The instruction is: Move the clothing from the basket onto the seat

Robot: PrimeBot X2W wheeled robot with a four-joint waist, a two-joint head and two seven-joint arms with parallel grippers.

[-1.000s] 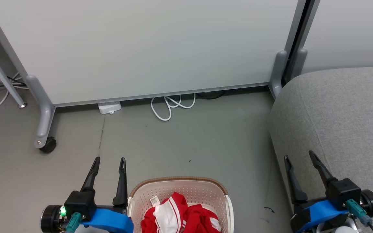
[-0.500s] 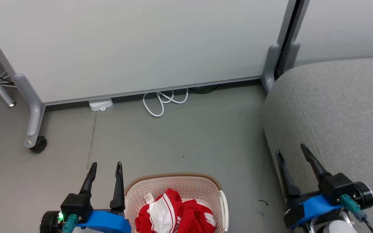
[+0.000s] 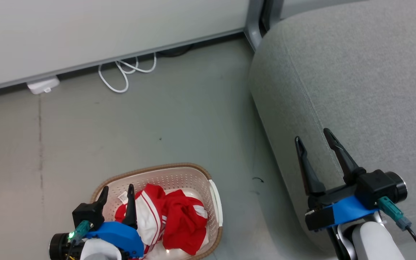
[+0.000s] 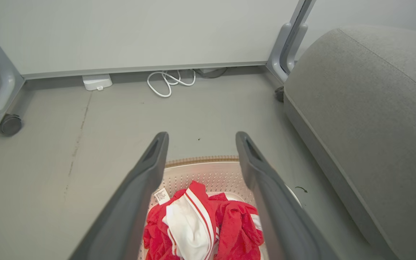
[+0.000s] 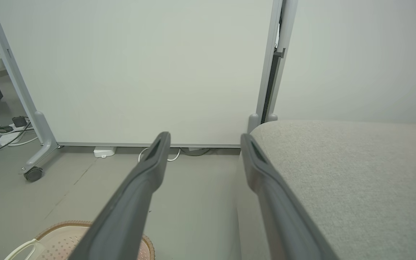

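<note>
Two claws hold their fingers apart, gripping nothing. Nearest, the left claw [image 3: 117, 189] hangs over the left side of the basket [image 3: 164, 167], where the red and white clothing [image 3: 173, 216] lies heaped. The basket stands on the grey floor [image 3: 85, 137]. The right claw [image 3: 312, 135] is at the left edge of the seat [image 3: 356, 72]. Farther off, a white cable [image 3: 121, 75] lies below a pale panel [image 3: 85, 29]

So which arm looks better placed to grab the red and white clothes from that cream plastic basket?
Left, probably. The left gripper is open over the red-and-white clothing in the cream perforated basket; the right gripper is off by the grey fabric seat.
</note>
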